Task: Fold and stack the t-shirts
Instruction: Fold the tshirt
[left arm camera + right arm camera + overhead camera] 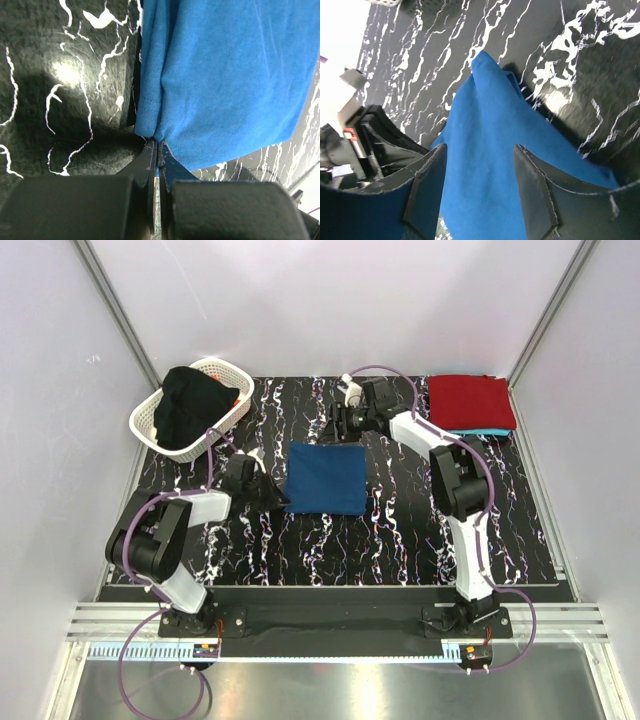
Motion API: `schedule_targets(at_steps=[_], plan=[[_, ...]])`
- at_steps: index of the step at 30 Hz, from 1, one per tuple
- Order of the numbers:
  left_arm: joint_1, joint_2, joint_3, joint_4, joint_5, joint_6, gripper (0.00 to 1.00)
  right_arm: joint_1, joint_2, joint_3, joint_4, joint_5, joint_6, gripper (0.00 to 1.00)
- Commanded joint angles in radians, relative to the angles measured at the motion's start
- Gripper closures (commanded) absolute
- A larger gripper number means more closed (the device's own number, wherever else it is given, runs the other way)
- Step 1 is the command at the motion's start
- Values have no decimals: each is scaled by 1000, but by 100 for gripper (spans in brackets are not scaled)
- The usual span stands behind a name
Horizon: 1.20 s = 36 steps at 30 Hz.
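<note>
Blue t-shirt (325, 478) folded, mid-frame on desk (400, 540). Left claw (158, 146) pinched shut on its lower-left corner. Right claw (345, 422) jaws apart over its upper edge, gripping nothing. Red t-shirt (470, 400) lies upper right; right arm nearer.

The single folded shirt (325, 478) is lying at the middle of the table (400, 540). My left pincer (158, 145) is sitting at its seven o'clock corner, nipping the hem. My right pincer (338, 425) is hanging at its twelve o'clock, jaws apart. The stack of two shirts (470, 400) is resting at two o'clock. The basket (148, 422) is sitting at ten o'clock, a heaped shirt (195, 405) lying in it.
</note>
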Motion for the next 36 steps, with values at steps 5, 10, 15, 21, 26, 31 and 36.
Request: schedule_targets(at_steps=[5,10,15,21,26,31,36], plan=[[49,77,122,-138,-174,56,100,0,119,179,-67,-10,-91,37],[75,104,168,-135,-125,79,100,3,208,303,-75,5,-103,39],[75,152,186,-115,-84,76,100,1,301,443,-130,-51,-131,39],[73,164,179,-115,-67,78,100,1,409,596,-195,-99,-125,39],[73,164,174,-115,-56,78,100,3,436,620,-213,-93,-116,40],[72,166,171,-114,-41,74,100,1,432,607,-219,-76,-127,49],[73,161,157,-118,-33,62,100,1,420,589,-218,16,-133,95]])
